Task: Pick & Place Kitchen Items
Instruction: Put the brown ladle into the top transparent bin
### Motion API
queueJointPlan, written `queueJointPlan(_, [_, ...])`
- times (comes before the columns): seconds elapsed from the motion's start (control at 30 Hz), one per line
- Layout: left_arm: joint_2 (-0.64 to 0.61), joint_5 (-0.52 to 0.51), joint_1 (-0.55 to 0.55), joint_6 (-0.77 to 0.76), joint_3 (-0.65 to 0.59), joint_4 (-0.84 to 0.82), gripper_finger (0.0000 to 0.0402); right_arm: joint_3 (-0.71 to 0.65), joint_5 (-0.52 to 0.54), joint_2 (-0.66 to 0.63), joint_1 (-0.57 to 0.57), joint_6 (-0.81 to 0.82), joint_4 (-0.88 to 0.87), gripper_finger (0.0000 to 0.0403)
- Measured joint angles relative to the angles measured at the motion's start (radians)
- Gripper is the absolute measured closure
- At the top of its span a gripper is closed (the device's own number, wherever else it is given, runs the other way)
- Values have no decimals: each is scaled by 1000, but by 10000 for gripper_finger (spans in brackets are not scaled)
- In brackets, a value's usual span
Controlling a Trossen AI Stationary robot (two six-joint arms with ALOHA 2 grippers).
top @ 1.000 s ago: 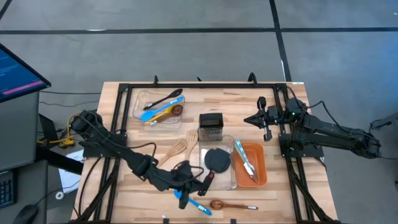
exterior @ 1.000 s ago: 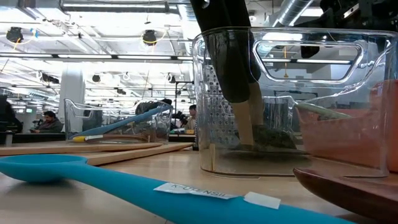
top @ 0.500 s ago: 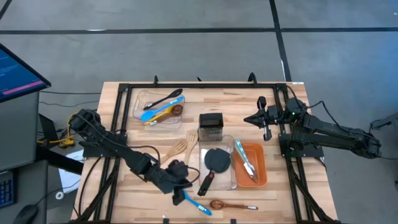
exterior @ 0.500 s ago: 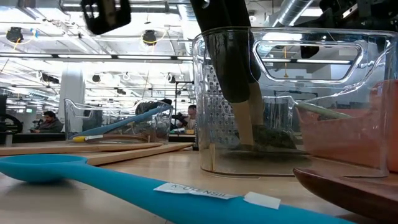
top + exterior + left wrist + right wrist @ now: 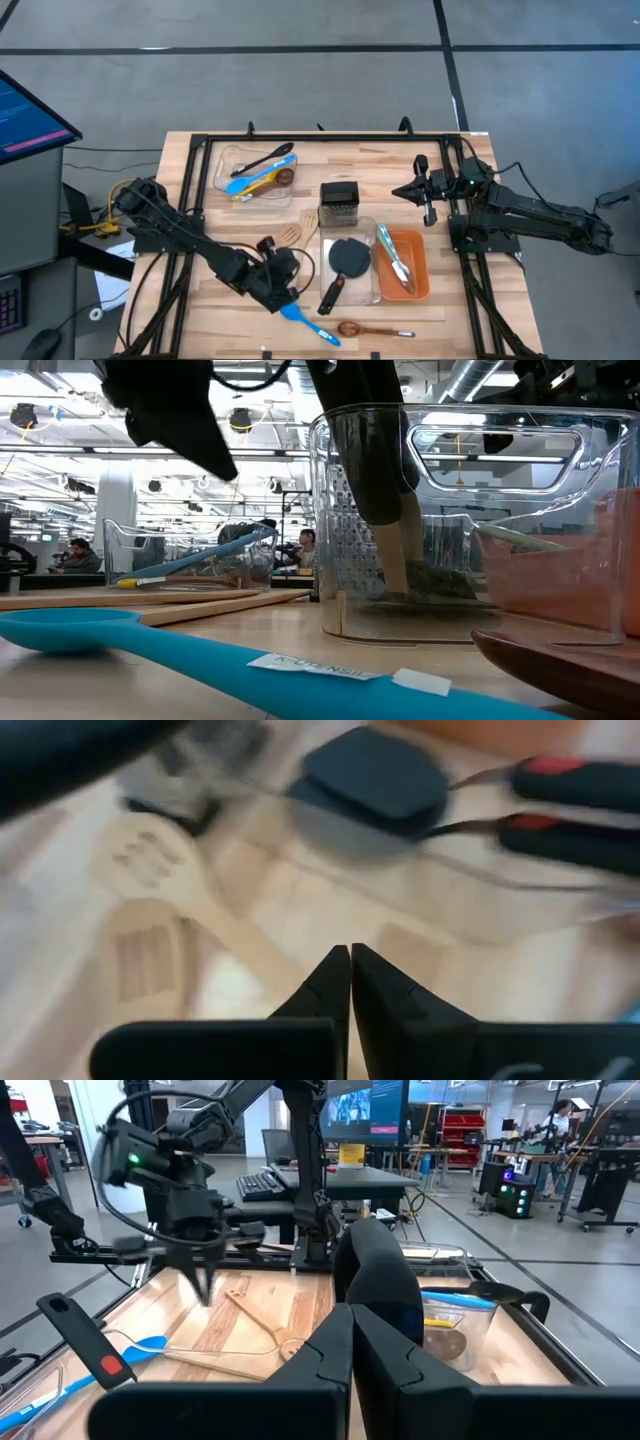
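Left gripper (image 5: 267, 246) lowered over the table, closed and empty.

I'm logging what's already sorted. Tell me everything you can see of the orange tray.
The orange tray is a shallow, rounded rectangular dish, plastic by its look. It lies flat on the wooden table, alongside the clear bin that holds the black turner. Metal tongs lie lengthwise in it. Neither claw touches it.

My left gripper (image 5: 267, 246), fingers together and empty, has swung away from the black turner's handle (image 5: 332, 292) and the bench's front edge, toward the wooden spatulas (image 5: 290, 236).
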Motion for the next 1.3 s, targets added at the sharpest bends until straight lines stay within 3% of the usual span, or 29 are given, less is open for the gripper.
queueJointPlan(0.13, [31, -19, 30, 83, 0, -52, 400, 0, 0, 0, 0, 0, 0, 403])
queueJointPlan(0.4, [181, 14, 45, 395, 2, -64, 400, 0, 0, 0, 0, 0, 1, 403])
queueJointPlan(0.7, [143, 9, 53, 392, 0, -70, 400, 0, 0, 0, 0, 0, 4, 403])
queueJointPlan(1.03, [147, 9, 145, 360, -97, -64, 398, 0, 0, 0, 0, 0, 4, 403])
queueJointPlan(1.3, [147, 15, 190, 340, -104, -47, 357, 0, 0, 0, 0, -16, 4, 403])
